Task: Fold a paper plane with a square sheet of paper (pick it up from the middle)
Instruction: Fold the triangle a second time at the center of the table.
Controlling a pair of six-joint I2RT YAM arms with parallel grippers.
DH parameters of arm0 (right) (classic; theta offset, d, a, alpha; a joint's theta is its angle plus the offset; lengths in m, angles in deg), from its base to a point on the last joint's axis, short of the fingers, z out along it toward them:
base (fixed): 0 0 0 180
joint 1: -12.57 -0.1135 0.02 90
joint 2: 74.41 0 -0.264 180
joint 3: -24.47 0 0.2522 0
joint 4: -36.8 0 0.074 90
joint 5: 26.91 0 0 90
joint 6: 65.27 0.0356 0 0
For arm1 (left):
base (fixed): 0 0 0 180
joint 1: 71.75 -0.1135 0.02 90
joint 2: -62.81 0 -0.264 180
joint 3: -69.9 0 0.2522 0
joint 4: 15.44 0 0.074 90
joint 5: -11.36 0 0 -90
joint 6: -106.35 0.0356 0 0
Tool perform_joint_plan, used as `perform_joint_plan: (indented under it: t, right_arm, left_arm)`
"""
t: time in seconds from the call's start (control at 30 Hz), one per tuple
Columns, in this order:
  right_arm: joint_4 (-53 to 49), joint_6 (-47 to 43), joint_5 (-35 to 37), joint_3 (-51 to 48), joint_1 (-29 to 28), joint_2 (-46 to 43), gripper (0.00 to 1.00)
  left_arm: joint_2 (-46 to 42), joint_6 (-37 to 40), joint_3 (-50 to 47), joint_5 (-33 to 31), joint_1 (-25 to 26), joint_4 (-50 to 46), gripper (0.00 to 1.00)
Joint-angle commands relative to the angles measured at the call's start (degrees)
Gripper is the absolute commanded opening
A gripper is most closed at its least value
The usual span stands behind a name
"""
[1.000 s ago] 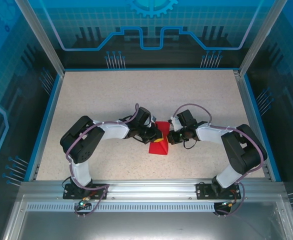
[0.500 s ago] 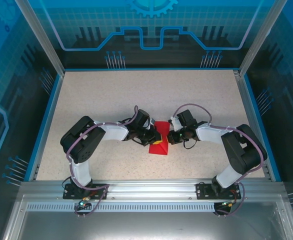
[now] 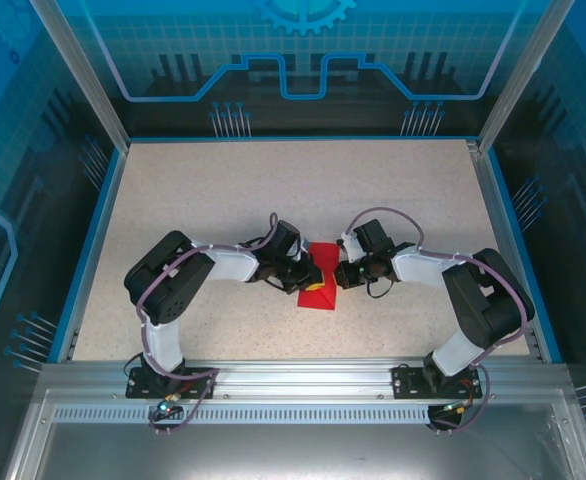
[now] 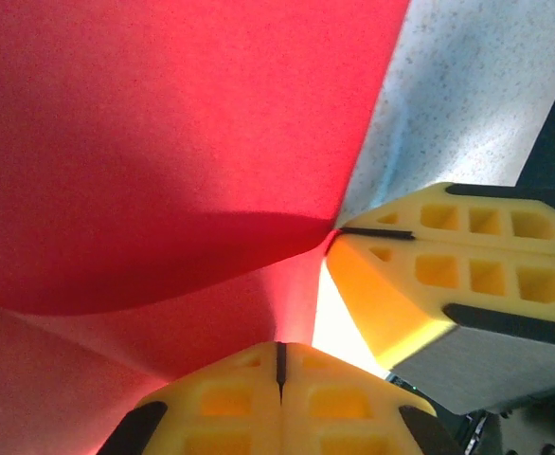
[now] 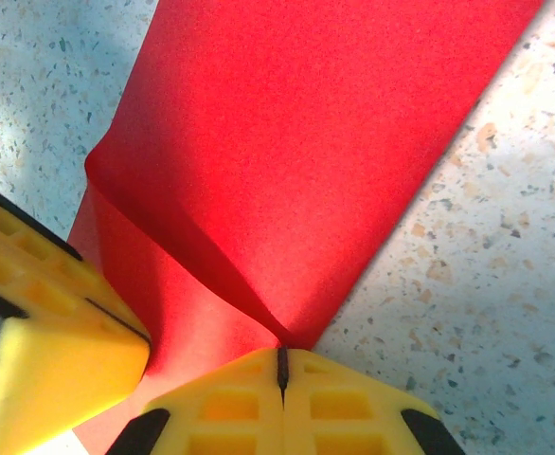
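The square sheet of paper (image 3: pixel 322 259) is bright red and lies bent at the middle of the table, between my two grippers. My left gripper (image 3: pixel 314 284) is shut on its left side. In the left wrist view its yellow fingertips (image 4: pixel 280 353) meet where a crease of the sheet (image 4: pixel 145 142) runs in. My right gripper (image 3: pixel 339 272) is shut on the right edge. In the right wrist view it (image 5: pixel 282 354) pinches the point of a raised fold in the sheet (image 5: pixel 296 152). The two grippers sit close together, almost touching. The paper plane is not yet finished.
The speckled beige table (image 3: pixel 223 200) has a blue rim and clear enclosure walls on three sides. An aluminium rail (image 3: pixel 293 378) carries both arm bases at the near edge. The right gripper's yellow fingers (image 4: pixel 448 275) crowd the left wrist view, and the left gripper's fingers (image 5: pixel 50 322) crowd the right wrist view.
The left arm has pulled slightly back toward the left and the near edge, still holding the sheet. The right arm has not visibly moved.
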Motion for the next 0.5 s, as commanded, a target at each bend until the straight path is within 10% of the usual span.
perform_joint_plan:
  t: [0.0, 0.47]
  right_arm:
    - [-0.8, -0.5, 0.1, 1.0, 0.8, 0.2, 0.04]
    - [-2.5, 0.2, -0.5, 1.8, 0.8, -2.0, 0.13]
  left_arm:
    - [1.4, 0.7, -1.0, 0.3, 0.5, 0.3, 0.02]
    - [2.7, 1.0, -3.5, -1.3, 0.7, 0.5, 0.01]
